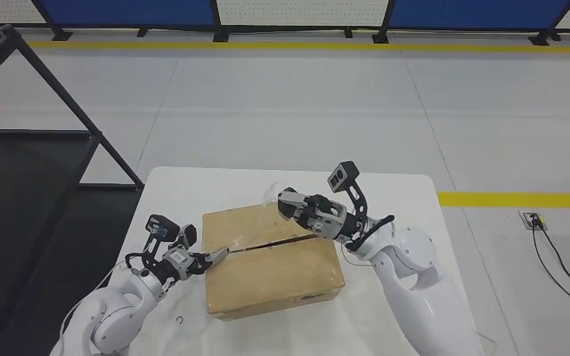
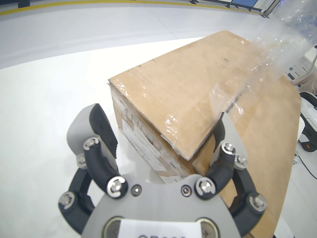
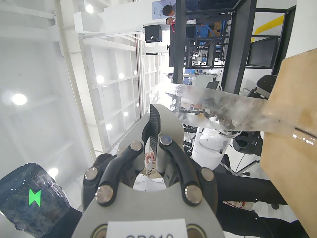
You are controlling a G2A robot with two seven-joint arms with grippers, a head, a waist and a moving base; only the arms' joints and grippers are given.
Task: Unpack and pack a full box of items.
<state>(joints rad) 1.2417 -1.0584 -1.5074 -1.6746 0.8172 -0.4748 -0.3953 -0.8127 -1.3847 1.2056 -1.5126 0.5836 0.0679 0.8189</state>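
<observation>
I've got the cardboard box (image 1: 267, 276) sitting mid-table (image 1: 383, 191), its top seam (image 1: 267, 244) running left to right. The left gripper (image 1: 216, 255) sits right at the seam's left end, jaws spread wide and holding nothing; one finger (image 2: 224, 127) is tucked at the seam, beside the slightly raised corner of the far flap (image 2: 173, 87). The right gripper (image 1: 283, 206) hovers over the far flap, fingers pressed together. The clear tape strip (image 1: 272, 191) rises taut from the seam to its tips, so I judge it is pinched there. What matters is where the tape is anchored: as far as I can tell, its last stuck stretch lies at the left end of the seam, close by the left gripper and well away from the right one. So the pull should follow the seam's length rightward, with the left arm the nearer one to steady or lift the flap.
</observation>
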